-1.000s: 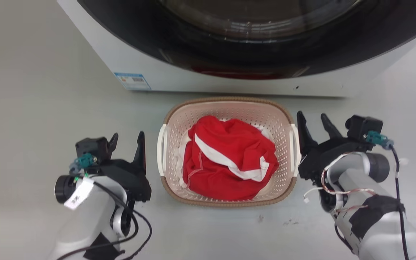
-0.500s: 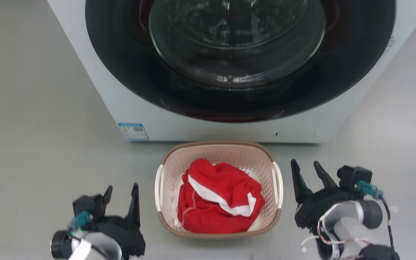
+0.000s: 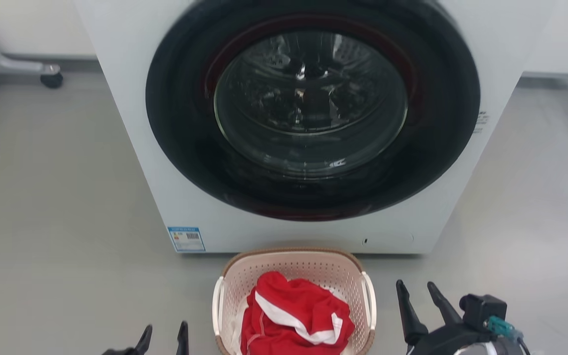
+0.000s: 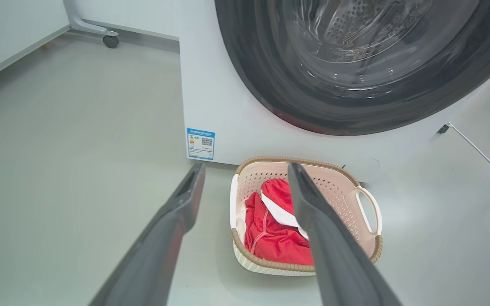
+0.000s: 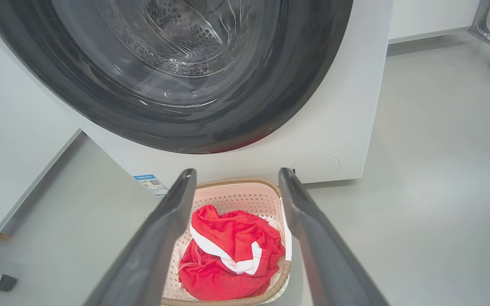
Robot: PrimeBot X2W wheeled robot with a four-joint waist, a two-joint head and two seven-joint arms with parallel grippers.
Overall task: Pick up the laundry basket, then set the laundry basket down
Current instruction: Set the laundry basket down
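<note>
The right gripper (image 3: 414, 284) has two long black fingers (image 3: 405, 313), broad at the root and narrowing to blunt points. They are set on a black angular housing (image 3: 442, 340). At three o'clock of the housing, a black box-shaped camera module (image 3: 479, 309) carries a teal connector (image 3: 499, 326), with a thin dark cable (image 3: 524, 346) at its four o'clock. The left gripper (image 3: 165, 326) shows matching black pointed tips. In the wrist views, the fingers are matt dark grey with flat, bevelled inner faces.
</note>
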